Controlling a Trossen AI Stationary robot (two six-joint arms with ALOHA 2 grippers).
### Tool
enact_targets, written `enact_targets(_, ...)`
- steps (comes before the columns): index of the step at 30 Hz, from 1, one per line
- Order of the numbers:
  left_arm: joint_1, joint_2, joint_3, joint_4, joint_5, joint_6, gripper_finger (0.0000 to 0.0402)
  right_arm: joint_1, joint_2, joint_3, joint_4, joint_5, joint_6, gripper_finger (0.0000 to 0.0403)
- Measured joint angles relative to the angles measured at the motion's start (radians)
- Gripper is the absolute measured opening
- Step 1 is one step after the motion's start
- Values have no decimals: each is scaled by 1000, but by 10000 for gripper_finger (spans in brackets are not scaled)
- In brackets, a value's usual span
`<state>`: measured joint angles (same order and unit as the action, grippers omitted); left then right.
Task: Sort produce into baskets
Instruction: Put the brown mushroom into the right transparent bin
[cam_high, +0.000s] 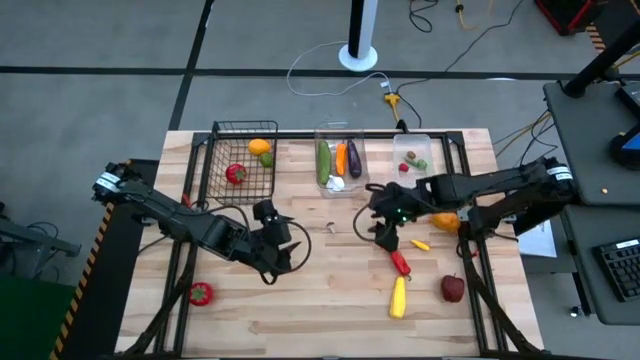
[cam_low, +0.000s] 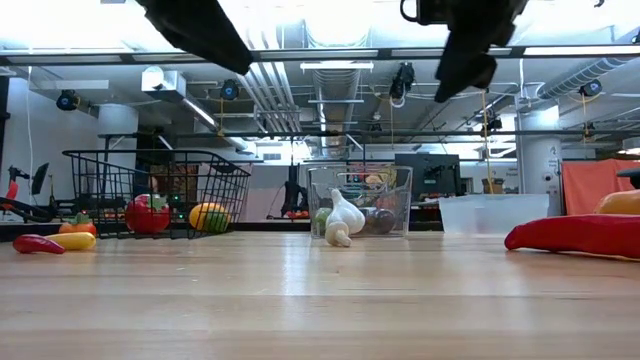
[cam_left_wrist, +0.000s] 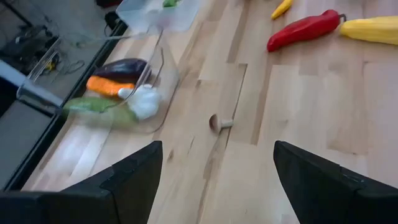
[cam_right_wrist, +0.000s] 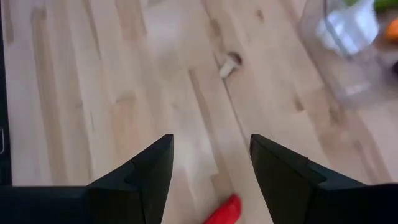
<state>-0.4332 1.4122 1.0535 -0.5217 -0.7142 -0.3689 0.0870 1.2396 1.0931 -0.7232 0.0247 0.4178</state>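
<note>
The wooden table (cam_high: 330, 300) carried three containers along its far edge: a black wire basket (cam_high: 243, 160) toward the far left corner, a taller clear bin (cam_high: 341, 162) at the middle, and a shallower clear bin (cam_high: 425, 155) toward the far right corner. Both arms reached in from the side edges and met near the table's middle.

The left gripper (cam_high: 282, 243) hung over bare wood with its fingers spread wide and nothing between them. The right gripper (cam_high: 383, 222) stood just near-side of the taller bin, fingers parted and also empty.

Loose produce lay mostly toward the near right corner: a red pepper (cam_high: 400, 262), a yellow pepper (cam_high: 399, 296), a red apple (cam_high: 453, 288). The red pepper lay directly nearward of the right gripper, close by, its long axis running roughly far-to-near. The right arm looked the better placed for it, and the right wrist view caught its tip (cam_right_wrist: 222, 211) just beyond the fingers.

The wrist views showed a small mushroom (cam_left_wrist: 219, 122) between the grippers. The low view showed it too, along with white garlic (cam_low: 342, 218) inside the taller bin.
</note>
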Motion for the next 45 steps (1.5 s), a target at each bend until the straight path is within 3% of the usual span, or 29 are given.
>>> enact_targets(8, 15, 0, -73, 259, -14, 31, 288, 54, -6, -2, -39, 4, 34, 206)
enact_targets(12, 16, 37, -119, 421, -2, 146, 288, 60, -8, -2, -38, 5, 27, 206)
enact_targets(18, 31, 193, -190, 786, 0, 280, 288, 69, -8, -2, -37, 30, -1, 206)
enact_targets(21, 51, 289, -191, 890, -1, 324, 288, 70, -8, -2, -33, 31, -18, 206)
enact_targets(30, 164, 499, -171, 970, 4, 260, 288, 70, -8, -2, -27, 55, -39, 206)
enact_targets(37, 243, 586, -173, 1058, 78, 249, 282, 70, -8, -3, -27, 56, -39, 206)
enact_targets(45, 269, 636, -173, 1079, 155, 224, 241, 70, -8, -14, -26, 56, -36, 206)
